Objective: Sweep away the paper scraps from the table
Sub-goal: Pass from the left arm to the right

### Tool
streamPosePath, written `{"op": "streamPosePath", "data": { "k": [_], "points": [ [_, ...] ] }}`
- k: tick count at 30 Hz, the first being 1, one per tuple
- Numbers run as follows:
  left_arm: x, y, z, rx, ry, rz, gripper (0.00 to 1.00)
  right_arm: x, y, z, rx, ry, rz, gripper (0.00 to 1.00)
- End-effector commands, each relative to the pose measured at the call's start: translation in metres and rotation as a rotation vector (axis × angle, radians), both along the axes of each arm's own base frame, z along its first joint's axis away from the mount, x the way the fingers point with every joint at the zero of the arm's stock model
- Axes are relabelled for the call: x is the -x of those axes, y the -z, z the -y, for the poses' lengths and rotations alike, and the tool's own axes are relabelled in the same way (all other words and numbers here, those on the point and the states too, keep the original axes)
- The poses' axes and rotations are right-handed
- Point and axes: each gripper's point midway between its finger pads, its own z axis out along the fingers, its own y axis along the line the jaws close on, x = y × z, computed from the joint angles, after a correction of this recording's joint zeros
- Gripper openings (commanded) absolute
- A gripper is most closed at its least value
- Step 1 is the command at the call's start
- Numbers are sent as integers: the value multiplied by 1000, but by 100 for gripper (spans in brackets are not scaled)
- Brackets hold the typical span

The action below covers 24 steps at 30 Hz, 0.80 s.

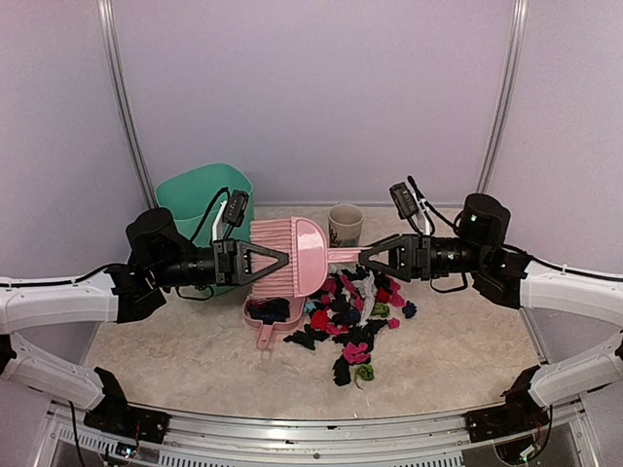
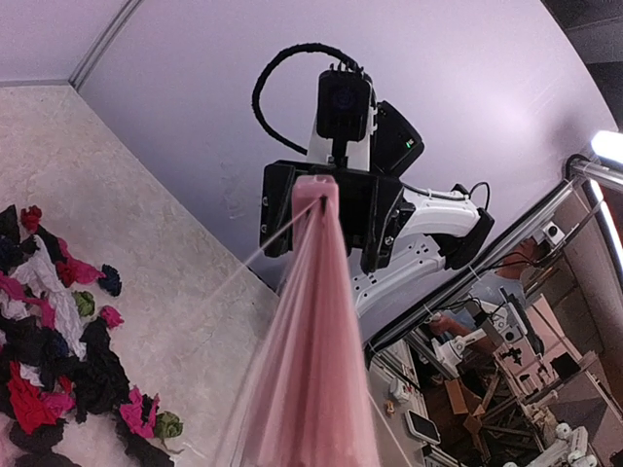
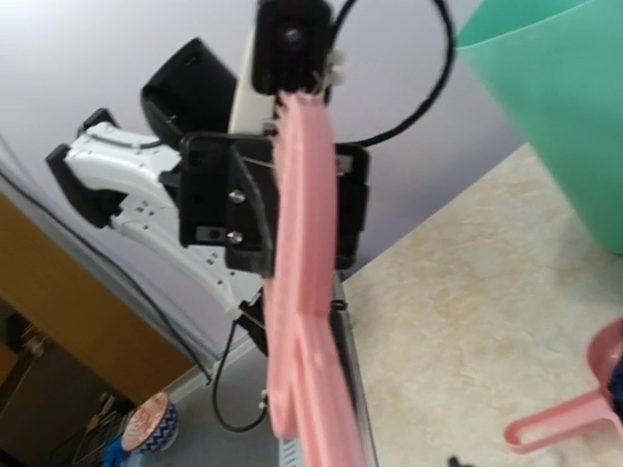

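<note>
hanging in the air just in front of the cup [image 1: 345, 226], and a little to its left, the pink brush [image 1: 297, 255] lies level between the two arms. the left hand [image 1: 274, 260] is pressed together on the bristle end and looks to be carrying the whole brush. the right hand [image 1: 368, 259] is at the tip of the handle, and in the left wrist view its fingers stand spread to either side of that tip rather than pinching it. my reading is a pass from one arm to the other, so that the right arm has the brush for the sweeping stroke.

the paper scraps [image 1: 355, 326], mostly black with red, pink, green and white bits, lie heaped on the counter [image 1: 467, 336] in front of the cup, toward the near edge. the pink dustpan [image 1: 268, 313] rests flat on the counter, nearer than the cup and to its left, just beside the heap. it is likely set there to catch what gets pushed, and a few dark and blue bits sit in it. the green bin [image 1: 200, 199] stands left of the cup, probably for tipping the pan out. most of the heap is not yet cleared.

the cup carries a dark print, too small to read. no other writing is legible.
</note>
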Motion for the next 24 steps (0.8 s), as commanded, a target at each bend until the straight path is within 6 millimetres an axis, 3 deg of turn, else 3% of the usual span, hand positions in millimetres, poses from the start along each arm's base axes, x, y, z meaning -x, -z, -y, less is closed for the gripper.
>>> {"op": "streamPosePath", "data": {
  "k": [1,16,24],
  "points": [
    [5,-13,2,37,25,40,0,11,-19,-11,-69,-86,27,56],
    [8,-12,3,46,18,40,0,9,-20,-19,-116,-104,-12,35],
    [6,-16,-2,62,-7,44,0,7,-16,-22,-112,-97,-25,30]
  ]
}}
